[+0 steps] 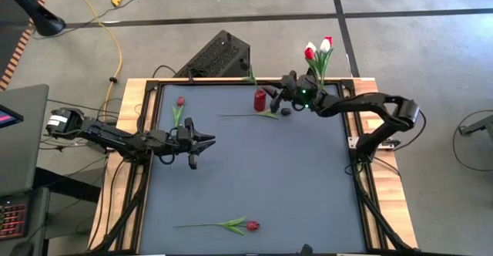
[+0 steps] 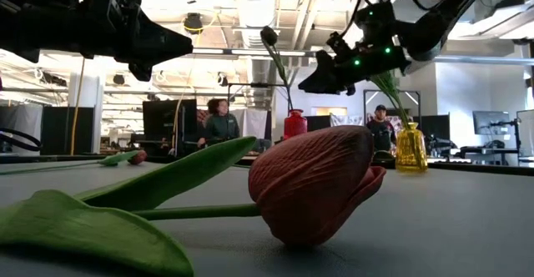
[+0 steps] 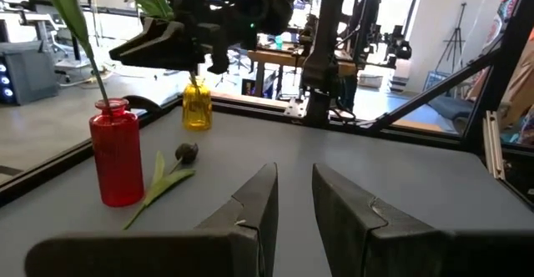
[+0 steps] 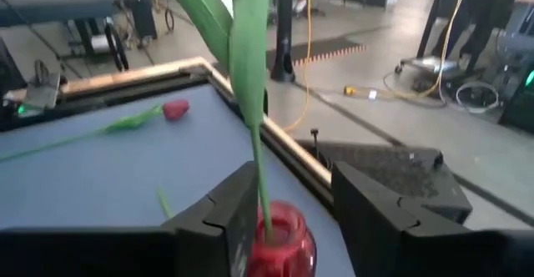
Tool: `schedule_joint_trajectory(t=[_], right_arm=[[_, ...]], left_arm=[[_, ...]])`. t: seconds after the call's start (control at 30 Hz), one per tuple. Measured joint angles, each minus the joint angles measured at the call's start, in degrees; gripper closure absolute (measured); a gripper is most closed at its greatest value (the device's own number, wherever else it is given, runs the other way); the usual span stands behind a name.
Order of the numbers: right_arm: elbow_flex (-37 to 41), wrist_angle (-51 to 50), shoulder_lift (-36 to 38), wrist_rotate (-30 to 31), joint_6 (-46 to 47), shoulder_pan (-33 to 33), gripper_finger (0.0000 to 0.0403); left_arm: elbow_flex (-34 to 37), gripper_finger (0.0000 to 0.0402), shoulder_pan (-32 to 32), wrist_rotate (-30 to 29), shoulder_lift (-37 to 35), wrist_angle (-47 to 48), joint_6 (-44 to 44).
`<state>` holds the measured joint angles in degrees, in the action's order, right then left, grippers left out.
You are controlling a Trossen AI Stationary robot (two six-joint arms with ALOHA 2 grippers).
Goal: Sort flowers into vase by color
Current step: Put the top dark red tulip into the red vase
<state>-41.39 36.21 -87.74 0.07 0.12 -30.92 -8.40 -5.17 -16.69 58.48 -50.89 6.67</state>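
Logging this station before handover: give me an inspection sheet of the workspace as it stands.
Surface: grey tabletop in a wooden frame.
Job's things: red glass vase holding one green stem; yellow glass vase with red and white tulips; red tulips lie loose near and at left; a dark tulip beside the red vase.
Clutter: nothing seen.
Hands: right hand open over the red vase; left hand empty, slightly parted.
Cables: yellow cable on floor.
Surroundings: people seated behind.

Glossy red vase [image 3: 116,150], matt tabletop [image 1: 254,171]
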Motion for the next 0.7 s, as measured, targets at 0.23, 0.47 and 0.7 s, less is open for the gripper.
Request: schedule_joint_trajectory(t=[0.23,0.47,0.7], right_arm=[[0.0,-12.6,9.1,-3.7,-0.1,1.9,0.0186],[0.0,-19.3,15.8,-5.1,-0.6,9.2,0.0186],[0.0,-24.0,18.3,-5.2,-3.6,18.2,0.0188]], left_arm=[[0.0,0.0336,0.0,0.1,0.0,0.0,0.0],[0.0,0.0336,0.0,2.9,0.0,0.1,0.7],[0.0,0.0336,0.0,1.4,0.0,2.1,5.0]])
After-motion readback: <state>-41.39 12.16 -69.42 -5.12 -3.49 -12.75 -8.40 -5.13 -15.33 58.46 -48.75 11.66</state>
